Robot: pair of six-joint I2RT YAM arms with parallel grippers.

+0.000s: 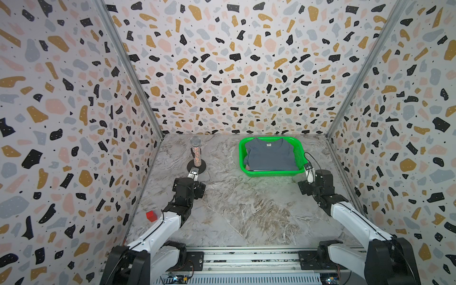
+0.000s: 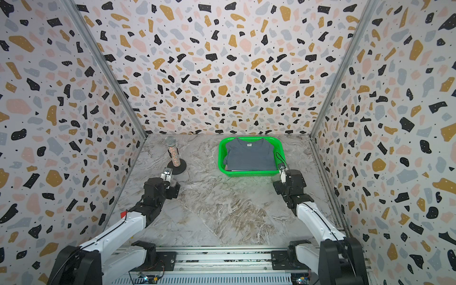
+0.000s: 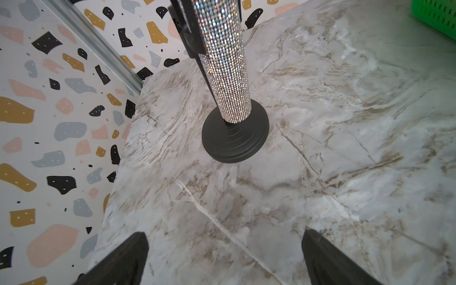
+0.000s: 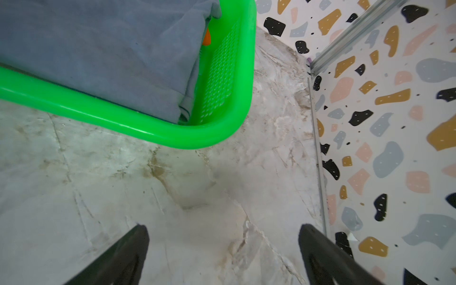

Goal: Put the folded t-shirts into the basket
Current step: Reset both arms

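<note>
Broadly, a marble-patterned table (image 1: pixel 246 214) fills the floor of the booth. At its far right sits the green basket (image 1: pixel 271 174), and the folded t-shirts (image 2: pixel 250 155) lie stacked inside it. A grey-blue shirt (image 1: pixel 270 155) is on top, collar toward the far wall, and a sliver of an orange shirt (image 4: pixel 207 39) shows under its edge in the right wrist view. A glittery microphone (image 1: pixel 196 153) stands upright on a round black base at the far left. The right gripper (image 4: pixel 223 225) hangs just outside the basket's near right corner, fingers spread wide and holding nothing; the shirts lie beyond the rim, apart from the fingers. The left gripper (image 3: pixel 224 233) hangs just near of the microphone's base, fingers likewise spread and empty, well apart from the basket. A small red cube (image 1: pixel 151 216) lies at the near left, beside the left arm.
</note>
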